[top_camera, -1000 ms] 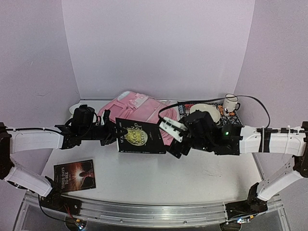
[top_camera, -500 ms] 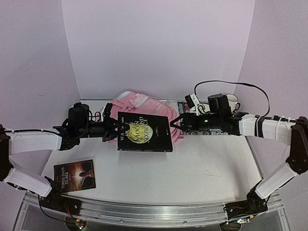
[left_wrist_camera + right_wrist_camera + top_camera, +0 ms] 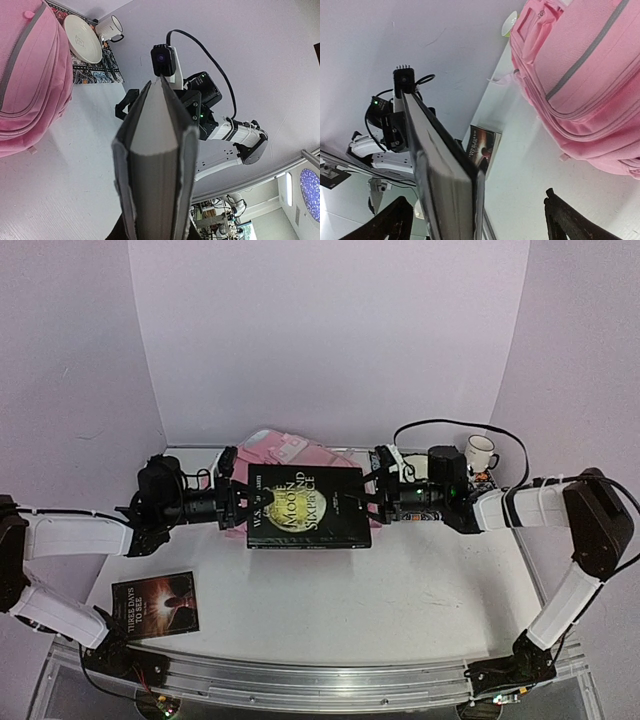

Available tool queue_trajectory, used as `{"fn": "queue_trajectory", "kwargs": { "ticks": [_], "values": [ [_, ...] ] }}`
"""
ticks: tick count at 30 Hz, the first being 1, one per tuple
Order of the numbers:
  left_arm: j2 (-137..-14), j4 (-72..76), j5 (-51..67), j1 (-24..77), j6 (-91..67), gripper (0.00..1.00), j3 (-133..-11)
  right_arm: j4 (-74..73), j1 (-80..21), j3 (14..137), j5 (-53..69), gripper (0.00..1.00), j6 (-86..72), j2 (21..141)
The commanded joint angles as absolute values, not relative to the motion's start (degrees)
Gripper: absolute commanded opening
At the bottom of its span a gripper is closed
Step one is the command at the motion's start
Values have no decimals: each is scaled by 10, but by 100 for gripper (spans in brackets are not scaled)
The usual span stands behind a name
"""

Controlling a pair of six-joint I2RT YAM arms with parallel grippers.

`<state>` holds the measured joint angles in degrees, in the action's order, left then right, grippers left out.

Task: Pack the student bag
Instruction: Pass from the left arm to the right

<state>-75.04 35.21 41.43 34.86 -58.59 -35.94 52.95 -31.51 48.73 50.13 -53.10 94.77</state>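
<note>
Above the middle of the table [image 3: 420, 580], a black book [image 3: 308, 507] is pinched at its left edge by the left gripper [image 3: 238, 502]. The right gripper [image 3: 372, 492] is spread wide astride the opposite edge, clear of both covers. If it is closed off-centre, the book could be twisted loose and dropped. Behind it the student bag [image 3: 290, 452] is laid flat, long axis apparently left to right, pale pockets toward the rear wall. Its opening cannot be made out.

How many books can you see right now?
2. A black book is held up by the left gripper in front of the student bag; a second book lies flat on the table, near left. More could be hidden.
</note>
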Motion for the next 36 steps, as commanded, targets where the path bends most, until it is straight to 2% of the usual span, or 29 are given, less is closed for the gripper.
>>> {"fn": "queue_trajectory", "kwargs": {
  "ticks": [1, 4, 9, 10, 13, 19, 25, 30, 36],
  "values": [
    [-759, 459, 431, 352, -594, 0, -390, 718, -314, 482, 566, 78, -658, 972],
    [-766, 460, 429, 352, -590, 0, -393, 764, -314, 481, 575, 61, -690, 977],
    [-785, 460, 424, 352, -587, 0, -397, 828, -312, 481, 581, 24, -741, 989],
    [-790, 459, 423, 351, -586, 2, -397, 845, -310, 480, 579, 17, -755, 993],
    [-801, 459, 414, 349, -581, 19, -394, 912, -301, 475, 571, 0, -801, 1008],
    [-822, 414, 384, 346, -545, 48, -398, 917, -263, 451, 539, 0, -808, 990],
    [-837, 314, 319, 346, -476, 69, -422, 917, -192, 402, 484, 0, -812, 941],
    [-857, 225, 264, 355, -414, 72, -466, 916, -139, 348, 434, 0, -813, 904],
    [-916, 59, 116, 426, -310, 73, -584, 911, -84, 294, 380, 0, -810, 861]
  ]
}}
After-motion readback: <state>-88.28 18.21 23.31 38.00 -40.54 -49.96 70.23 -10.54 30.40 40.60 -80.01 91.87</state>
